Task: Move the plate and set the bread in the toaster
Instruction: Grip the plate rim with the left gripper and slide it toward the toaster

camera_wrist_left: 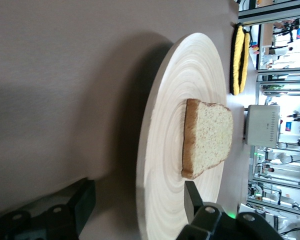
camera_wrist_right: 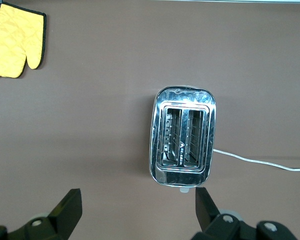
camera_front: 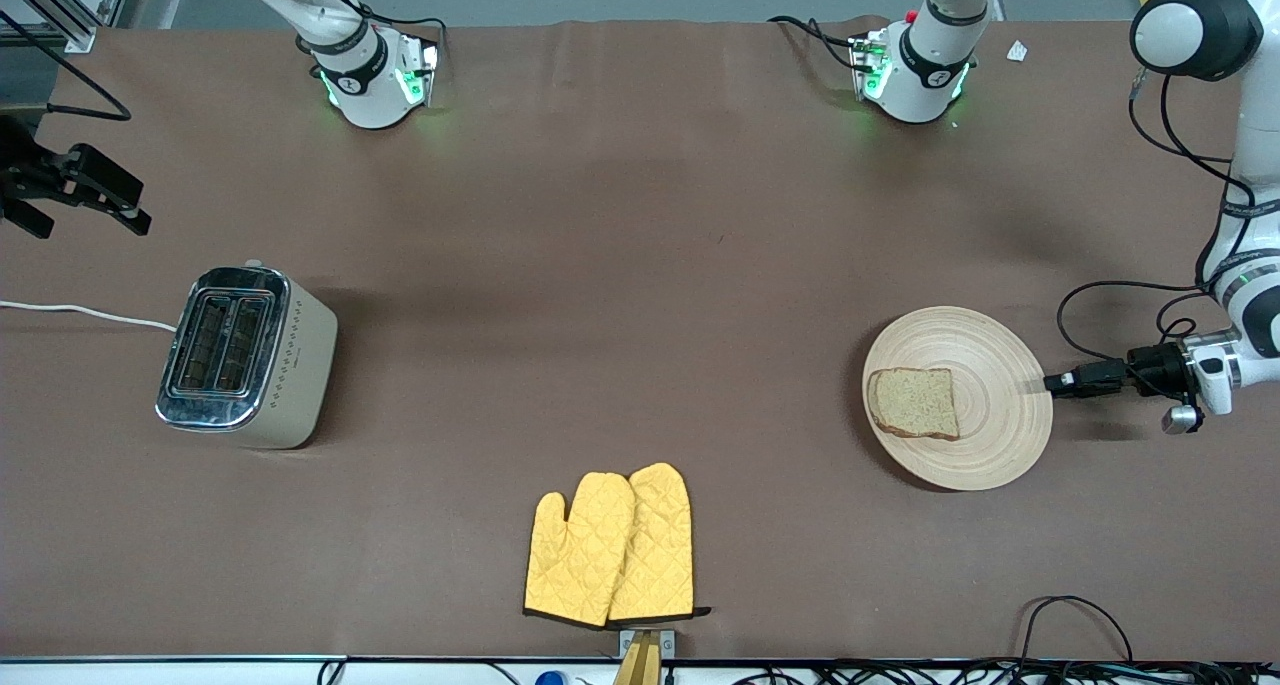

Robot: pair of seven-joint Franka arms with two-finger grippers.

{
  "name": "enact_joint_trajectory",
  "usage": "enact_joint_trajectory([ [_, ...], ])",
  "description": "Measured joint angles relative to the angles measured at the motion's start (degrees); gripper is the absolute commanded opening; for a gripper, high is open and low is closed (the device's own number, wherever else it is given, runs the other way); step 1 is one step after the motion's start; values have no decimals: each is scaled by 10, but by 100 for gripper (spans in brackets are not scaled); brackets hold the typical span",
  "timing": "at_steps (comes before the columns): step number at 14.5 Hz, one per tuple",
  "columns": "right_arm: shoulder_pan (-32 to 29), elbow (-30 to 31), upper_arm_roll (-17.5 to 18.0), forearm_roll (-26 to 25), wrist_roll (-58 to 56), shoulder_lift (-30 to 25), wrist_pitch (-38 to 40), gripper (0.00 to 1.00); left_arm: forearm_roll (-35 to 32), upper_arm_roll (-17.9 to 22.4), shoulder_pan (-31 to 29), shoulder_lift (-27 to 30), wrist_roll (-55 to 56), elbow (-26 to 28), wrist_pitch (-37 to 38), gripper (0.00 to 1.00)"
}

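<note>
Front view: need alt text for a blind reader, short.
The left gripper sits low at the rim of a wooden plate holding a bread slice, at the left arm's end of the table. A toaster stands at the right arm's end; yellow oven mitts lie between, nearer the camera.

Cream toaster wore dots and chrome; speckled brown bread; pale ringed plate; 2 quilted yellow mitts.

We see a brown table carrying the toaster, the plate, and yellow oven mitts.
</note>
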State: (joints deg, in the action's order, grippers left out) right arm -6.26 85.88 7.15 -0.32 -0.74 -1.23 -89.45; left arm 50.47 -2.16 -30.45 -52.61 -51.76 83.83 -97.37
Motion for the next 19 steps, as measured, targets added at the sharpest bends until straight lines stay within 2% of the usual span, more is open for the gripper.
enact_joint_trajectory([
  [2, 0, 0, 0, 0, 0, 0, 0, 100, 4, -6, 2, -5, 0, 0, 0, 51],
  [3, 0, 0, 0, 0, 0, 0, 0, 100, 5, -10, 2, -7, 0, 0, 0, 41],
  [6, 0, 0, 0, 0, 0, 0, 0, 100, 7, -20, 2, -11, 0, -1, 0, 3],
  [7, 0, 0, 0, 0, 0, 0, 0, 100, 7, -23, 3, -12, 0, -1, 0, 0],
  [11, 0, 0, 1, 0, 0, 0, 0, 100, 7, -44, 4, -21, 2, -1, -3, 0],
  [15, 1, 0, 1, 0, 0, 0, 0, 100, 9, -106, 13, -21, 57, -6, -4, 0],
  [17, 1, 0, 1, 0, 0, 0, 0, 100, 10, -122, 53, -21, 75, -14, -11, 0],
  [19, 1, 0, 1, 0, 0, 0, 0, 100, 28, -129, 119, -21, 82, -17, -43, 0],
])
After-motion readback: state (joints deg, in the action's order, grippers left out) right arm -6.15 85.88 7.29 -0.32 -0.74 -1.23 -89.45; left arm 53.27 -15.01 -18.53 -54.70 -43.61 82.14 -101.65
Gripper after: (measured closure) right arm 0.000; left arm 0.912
